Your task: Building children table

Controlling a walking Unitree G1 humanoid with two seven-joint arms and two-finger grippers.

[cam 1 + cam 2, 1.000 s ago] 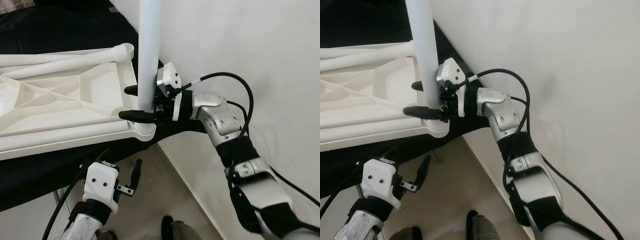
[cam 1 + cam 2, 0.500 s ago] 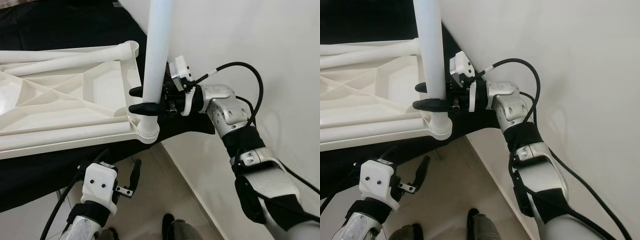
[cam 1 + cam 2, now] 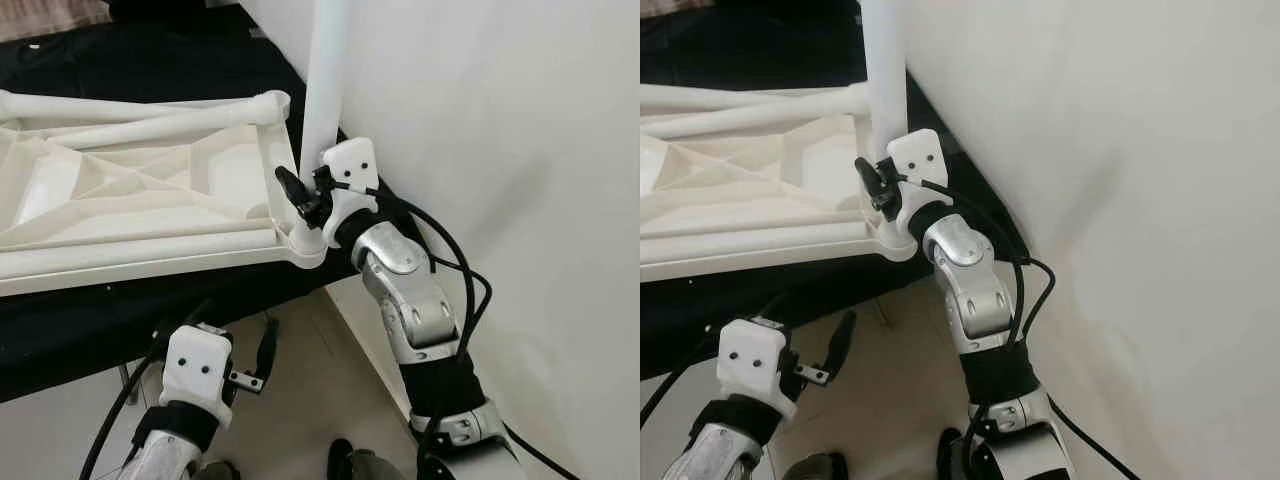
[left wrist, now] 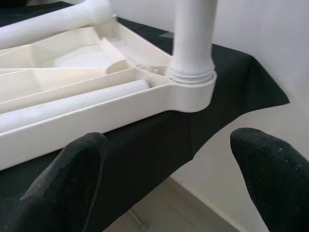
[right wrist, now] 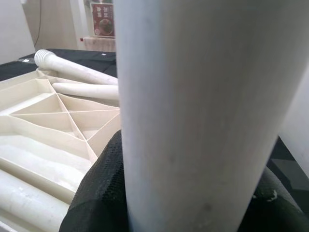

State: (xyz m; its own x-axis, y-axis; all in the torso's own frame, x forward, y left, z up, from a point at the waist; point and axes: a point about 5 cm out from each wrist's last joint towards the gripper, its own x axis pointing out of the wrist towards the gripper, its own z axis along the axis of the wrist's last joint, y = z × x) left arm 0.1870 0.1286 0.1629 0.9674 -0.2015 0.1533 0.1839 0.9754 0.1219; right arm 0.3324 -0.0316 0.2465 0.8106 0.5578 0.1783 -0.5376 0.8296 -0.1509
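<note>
The white children's table top [image 3: 120, 190] lies upside down on a black-covered surface. One white leg [image 3: 327, 90] stands upright in its near right corner socket [image 3: 306, 243]. My right gripper [image 3: 308, 190] is shut on this leg just above the socket, and its black fingers [image 5: 99, 193] press the tube [image 5: 203, 106] from both sides. Three more legs lie on the top, two [image 3: 150, 122] along the far edge and one [image 3: 140, 250] along the near edge. My left gripper [image 3: 258, 350] hangs open below the table edge, its fingers [image 4: 67, 179] wide apart with nothing between them.
A white wall [image 3: 520, 150] rises close on the right, right behind the upright leg. The black cover [image 3: 150, 310] drapes over the near edge. Beige floor [image 3: 300, 400] lies below, between the left gripper and my right arm [image 3: 415, 310].
My right wrist has swung round the leg and the forearm has dropped beneath it, grip kept. The leg still stands upright. The camera has shifted a little; the left gripper is unchanged.
</note>
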